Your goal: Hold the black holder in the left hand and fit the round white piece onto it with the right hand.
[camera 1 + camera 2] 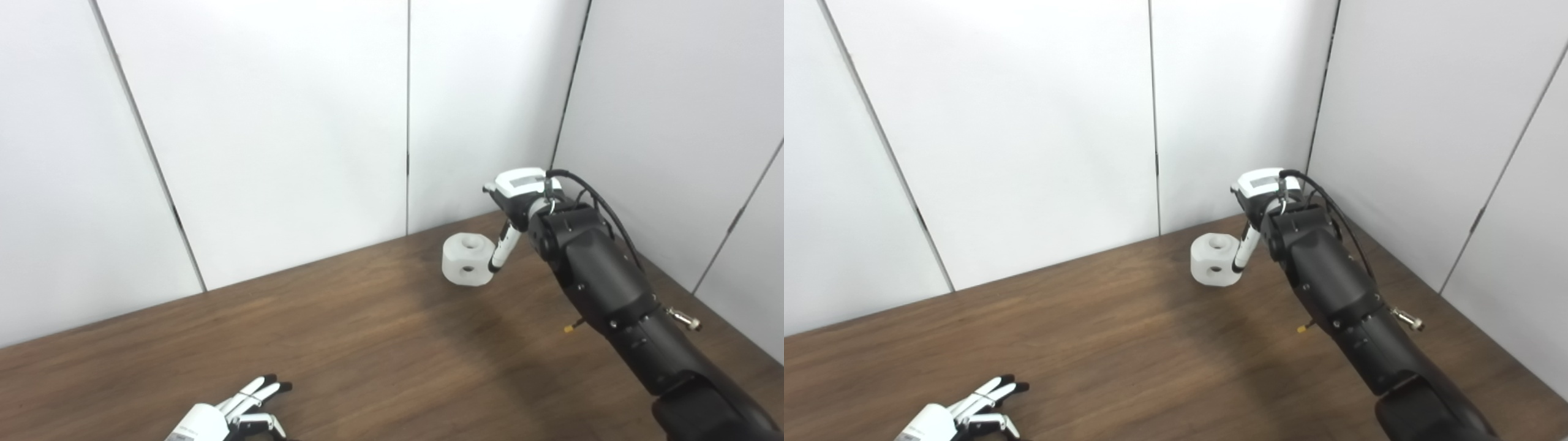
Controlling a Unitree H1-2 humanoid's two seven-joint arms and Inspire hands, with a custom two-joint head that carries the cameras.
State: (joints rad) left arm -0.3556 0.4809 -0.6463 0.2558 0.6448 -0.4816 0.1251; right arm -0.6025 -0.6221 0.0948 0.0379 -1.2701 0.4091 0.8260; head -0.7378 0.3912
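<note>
Two hands on show in the left eye view, and the white piece is the landmark: it sits on the table close to the wall. The right hand is right beside it, reaching down from above, one finger touching the piece's right side. Whether that hand has a real grip or is only resting against it, I cannot tell. The left hand lies well apart from the piece, low at the near edge, fingers spread and holding nothing.

Over to the right eye view: same white piece, holes visible on its top and front face. The right hand is just beside it again, finger against its right flank, the hand in plain view at the end of the dark arm. The left hand is far off, toward the near left, open.
</note>
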